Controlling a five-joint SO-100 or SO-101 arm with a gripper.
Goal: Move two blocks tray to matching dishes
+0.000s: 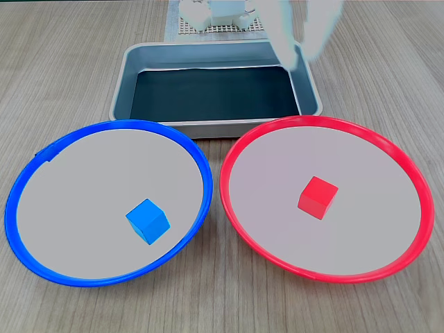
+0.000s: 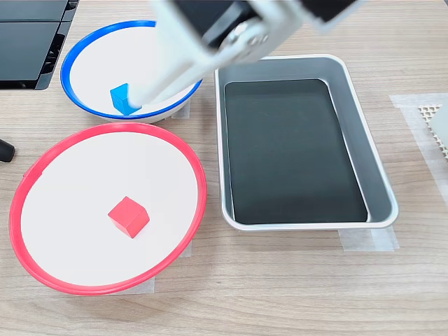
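The blue block [image 1: 148, 220] lies in the blue-rimmed dish [image 1: 83, 187] on the left of a fixed view. On the right, the red block [image 1: 318, 196] lies in the red-rimmed dish [image 1: 374, 208]. Behind both dishes the silver tray [image 1: 125, 83] shows a bare black floor. My gripper [image 1: 303, 59] hangs blurred over the tray's back right corner, jaws apart and holding nothing. In the other fixed view one long white finger [image 2: 168, 77] crosses the blue dish [image 2: 105, 63] and partly hides the blue block [image 2: 122, 98]. The red block [image 2: 128, 216] sits in the red dish [image 2: 84, 175], left of the tray [image 2: 381, 182].
A white mesh mat [image 1: 222, 29] lies behind the tray under the arm's base, and also shows at the edge [image 2: 435, 122]. A black device [image 2: 28, 42] fills the top left corner beside the blue dish. Bare wood runs along the near table edge.
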